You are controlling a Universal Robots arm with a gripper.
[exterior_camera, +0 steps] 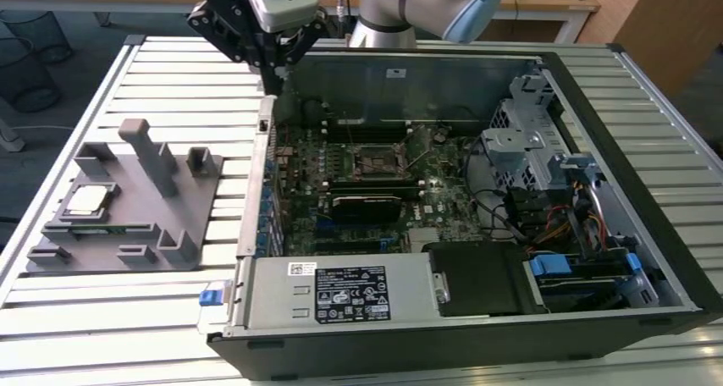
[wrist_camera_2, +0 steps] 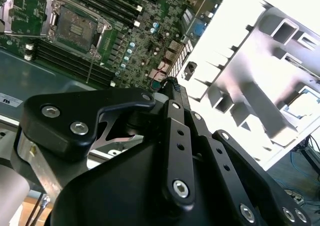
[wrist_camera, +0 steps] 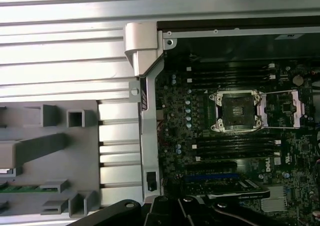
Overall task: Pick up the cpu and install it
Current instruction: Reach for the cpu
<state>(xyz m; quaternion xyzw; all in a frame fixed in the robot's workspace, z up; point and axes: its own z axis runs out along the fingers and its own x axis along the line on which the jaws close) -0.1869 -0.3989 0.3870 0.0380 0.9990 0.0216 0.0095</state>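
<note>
The jaws are drawn together at the tips and hold nothing. The gripper [exterior_camera: 274, 83] hangs over the far corner of the open computer case [exterior_camera: 475, 339], just above the wall on the exterior view's left. In the second wrist view the gripper [wrist_camera_2: 172, 84] points down at the spot where that wall meets the circuit board [wrist_camera_2: 145, 41].

Nothing lies between the gripper and the socket [exterior_camera: 377, 159], which sits near the middle of the board [exterior_camera: 339, 204]. It is a dark square with a metal frame, and in both wrist views the frame's lid [wrist_camera: 282, 109] is swung open to one side, leaving the socket [wrist_camera: 237, 111] bare. Long dark slots run along both sides of it.

The cpu [exterior_camera: 87, 200] is well apart from the gripper, outside the case to the exterior view's left. It is a small flat square with a pale, shiny metal top and a thin tan rim. It lies flat in a square pocket of a grey holder [exterior_camera: 169, 225] with upright posts; the second wrist view shows the cpu [wrist_camera_2: 304, 105] there too. A narrow green memory stick [exterior_camera: 96, 228] lies in a slot just beside it.

Inside the case are the board, a metal box [exterior_camera: 339, 293] with a label along the near side, and a drive cage [exterior_camera: 520, 140] with cables to the exterior view's right. Case and holder both stand on a white slatted table [exterior_camera: 113, 327].
</note>
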